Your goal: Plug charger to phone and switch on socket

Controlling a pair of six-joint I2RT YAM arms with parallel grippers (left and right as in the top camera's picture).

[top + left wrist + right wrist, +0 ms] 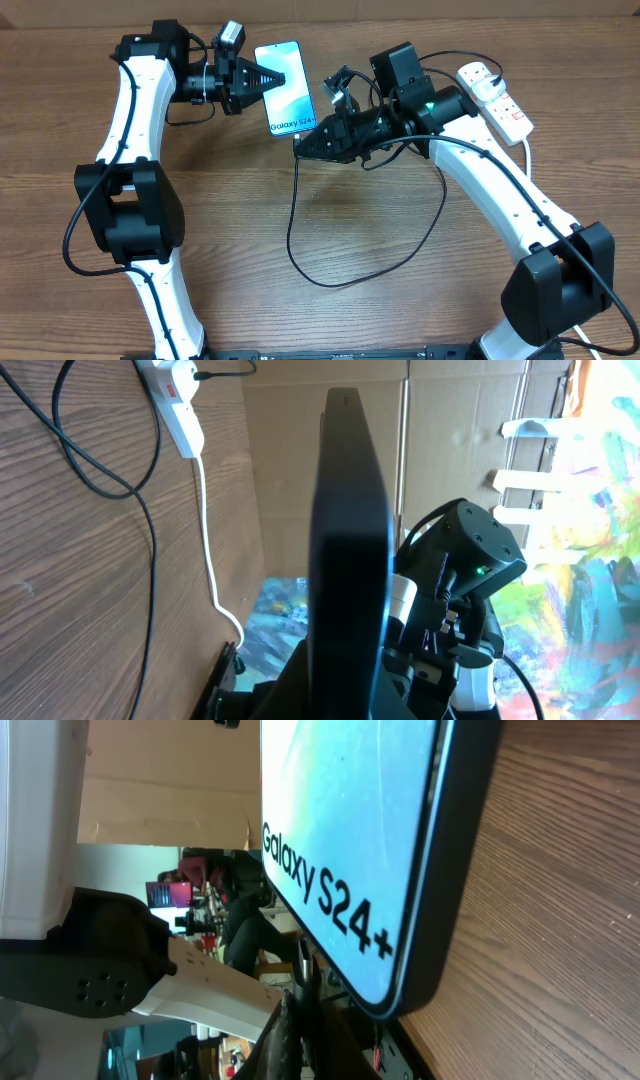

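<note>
At the far middle of the tabletop (pixel 340 320), the jaws of the left gripper (pixel 268 78) are clamped on the left edge of the phone (pixel 290 95). The jaws of the right gripper (pixel 300 146) pinch the connector of the charger (pixel 300 262) at the phone's near end. The socket (pixel 497 98) lies far right.

We count one phone (pixel 285 85), one charger (pixel 300 250) and one socket (pixel 495 98), which has one white cord (pixel 527 150). We count two arms, a left arm (pixel 135 110) and a right arm (pixel 500 190). We also count two grippers, the left gripper (pixel 281 78) and the right gripper (pixel 298 146). We see one bench (pixel 380 310).
</note>
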